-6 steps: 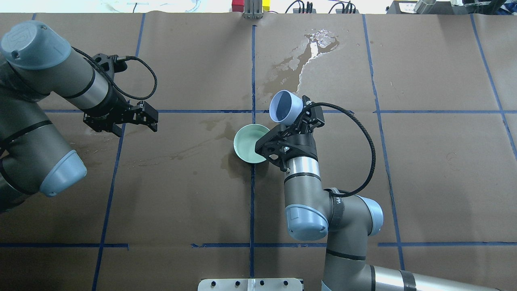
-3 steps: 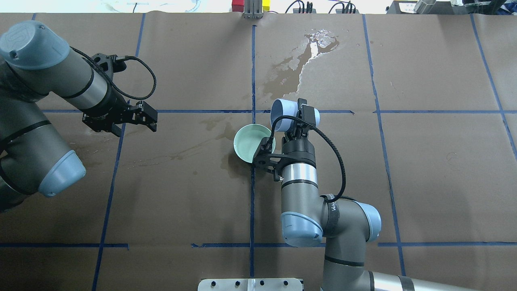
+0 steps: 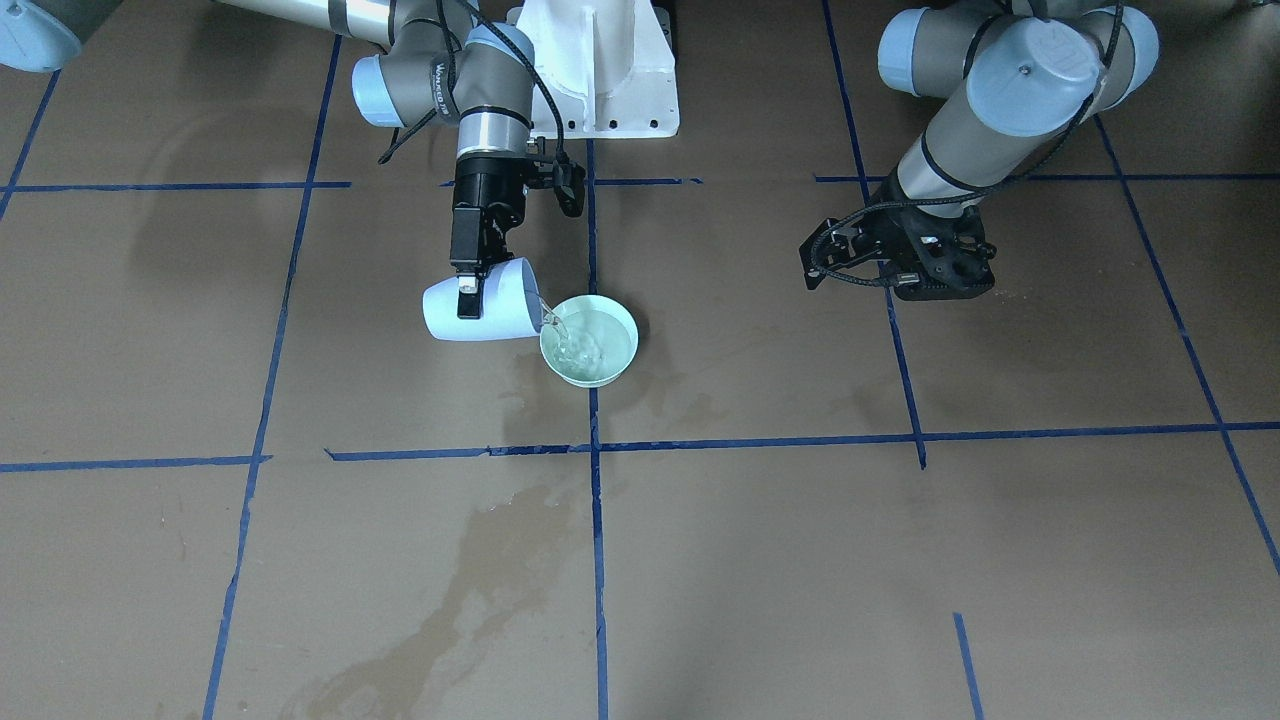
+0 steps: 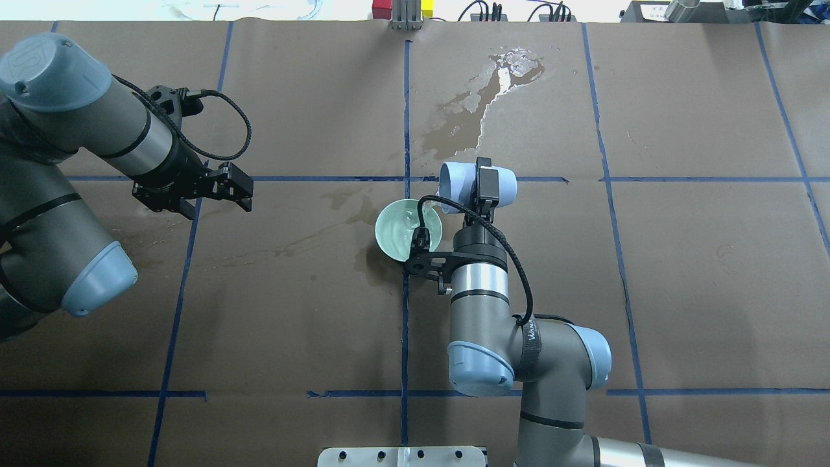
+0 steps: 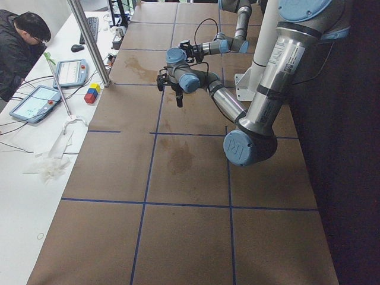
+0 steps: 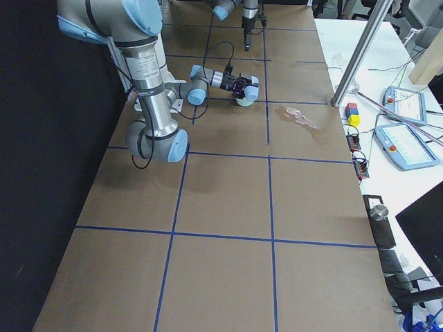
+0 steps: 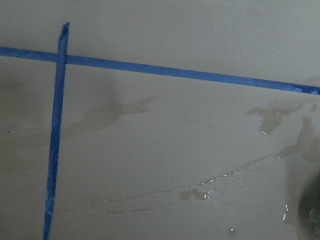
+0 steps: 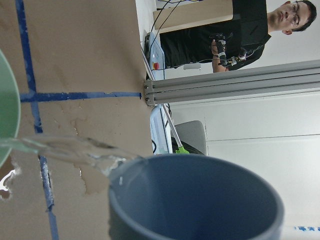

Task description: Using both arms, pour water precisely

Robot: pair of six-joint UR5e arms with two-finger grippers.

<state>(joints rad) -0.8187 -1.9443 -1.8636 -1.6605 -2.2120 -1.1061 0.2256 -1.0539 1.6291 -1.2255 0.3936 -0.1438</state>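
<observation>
Right gripper (image 4: 483,187) was clamped on the pale blue cup (image 4: 502,185), which was tipped almost onto its side just beside the green bowl (image 4: 379,228), lip at the bowl's rim. Water (image 3: 552,318) ran in a thin stream from the lip into the bowl, and more lay rippling inside it. Left gripper (image 4: 241,193) hung well away from the bowl on the robot's left and held nothing; its jaws were apart. Main risk was the stream landing close to the rim nearest the cup. Easing the tilt would likely let water dribble down the cup wall and fall short of the bowl. A sharper tilt could throw a gush across the bowl or overfill it. Nothing steadied the bowl, so a nudge from the cup might slide it out from under the stream. Wet patch (image 4: 480,110) on the paper beyond the bowl suggested spills happen easily here.
</observation>
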